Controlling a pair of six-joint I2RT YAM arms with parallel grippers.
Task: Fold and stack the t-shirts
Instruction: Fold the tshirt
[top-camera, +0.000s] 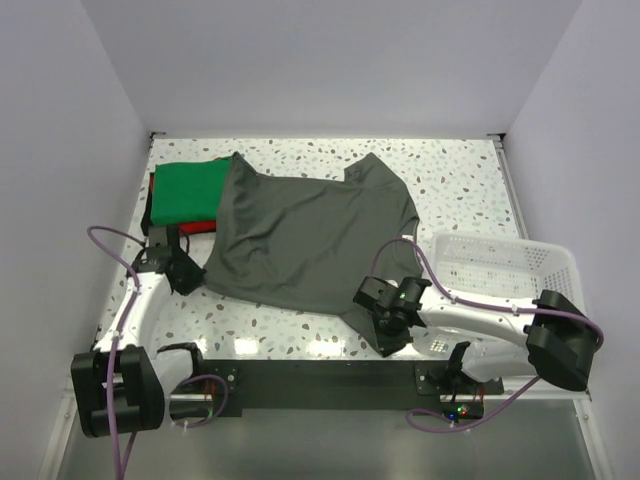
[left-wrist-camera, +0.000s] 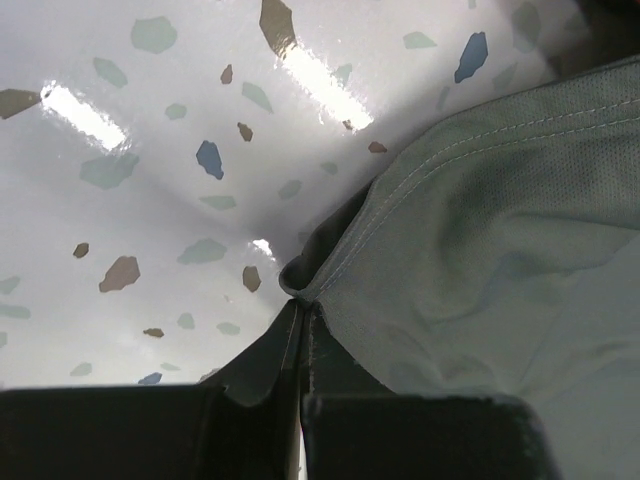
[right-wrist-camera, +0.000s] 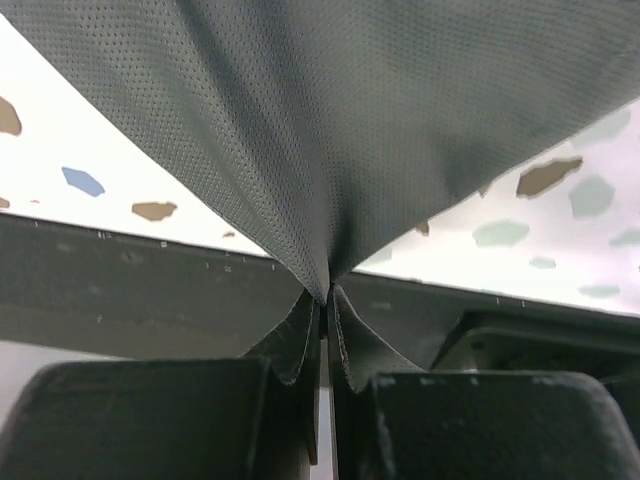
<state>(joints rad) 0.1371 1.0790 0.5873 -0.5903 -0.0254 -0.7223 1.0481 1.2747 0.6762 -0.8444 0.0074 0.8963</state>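
Holding the grey t-shirt (top-camera: 300, 240) spread on the counter (top-camera: 450, 190) just beside the basket (top-camera: 497, 242), we have our left tool (left-wrist-camera: 300, 308) and our right tool (right-wrist-camera: 326, 296) both pinched closed upon its edge.

The grey shirt (top-camera: 310, 240) overlaps green shirt (top-camera: 188, 192), which mostly hides red shirt (top-camera: 203, 227).

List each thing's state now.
Charcoal-grey t-shirt, unfolded, spread, overlapping the green one.
Green t-shirt, folded, atop the red.
Red t-shirt, folded, bottom of stack.
Left gripper, shut on grey shirt's hem.
Right gripper, shut on grey shirt's edge.
White mesh basket, upright.
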